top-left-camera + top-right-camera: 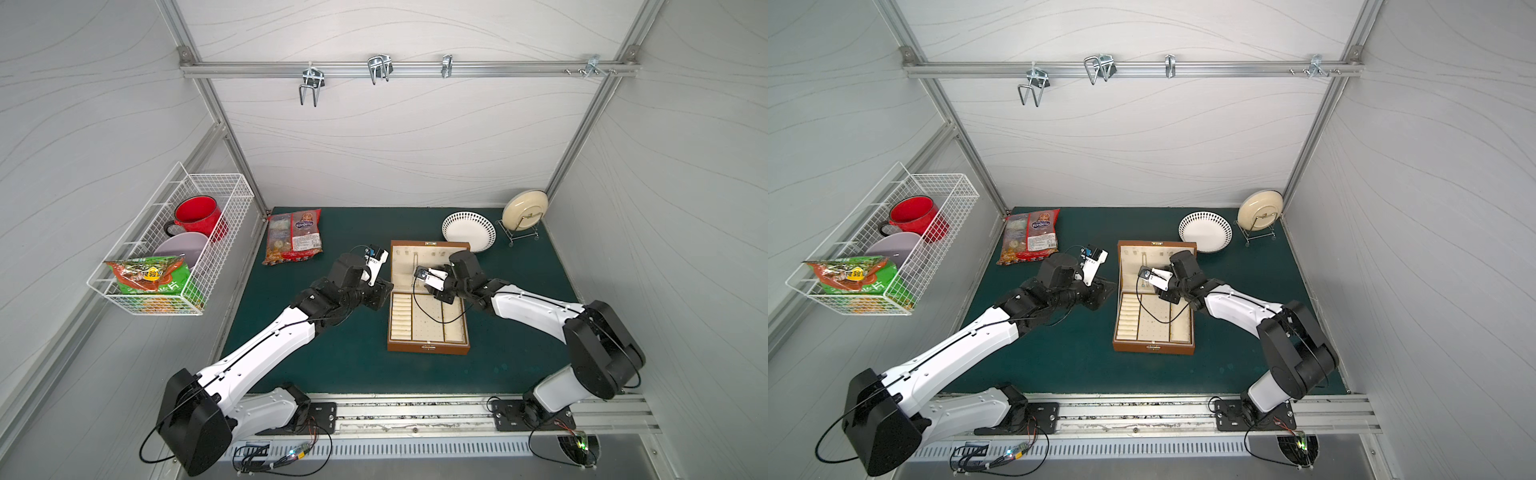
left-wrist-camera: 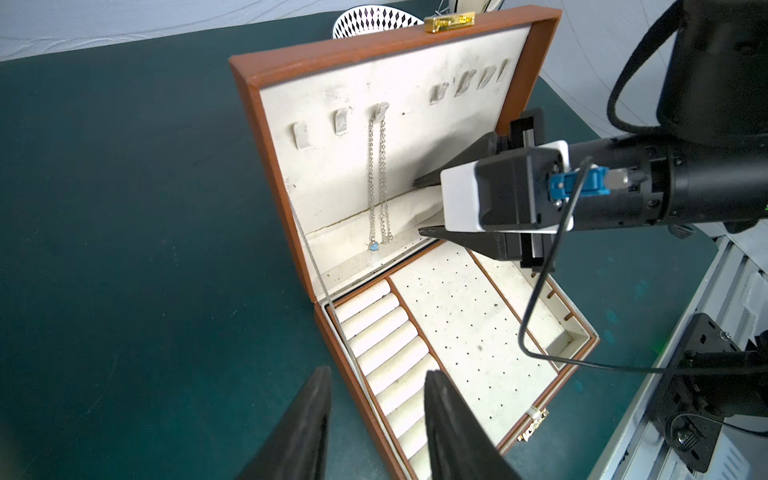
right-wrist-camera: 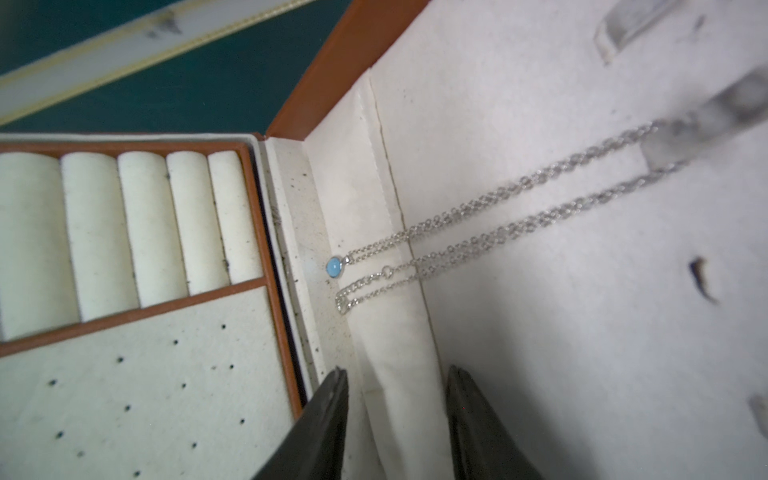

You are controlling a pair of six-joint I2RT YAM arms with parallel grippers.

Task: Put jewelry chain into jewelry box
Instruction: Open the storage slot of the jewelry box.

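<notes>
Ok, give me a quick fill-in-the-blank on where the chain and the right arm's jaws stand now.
1. The chain hangs from a ____ in the box lid.
2. Its pendant is ____ in colour.
3. The right gripper jaws are ____ and hold nothing.

Missing words: hook; blue; open

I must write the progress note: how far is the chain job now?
Done: the jewelry chain hangs from a lid hook inside the open jewelry box. In hand: nothing; the right hand is open beside the chain, and the left hand is open just left of the box. Left: withdrawing the right hand; the lid is not closed.
</notes>
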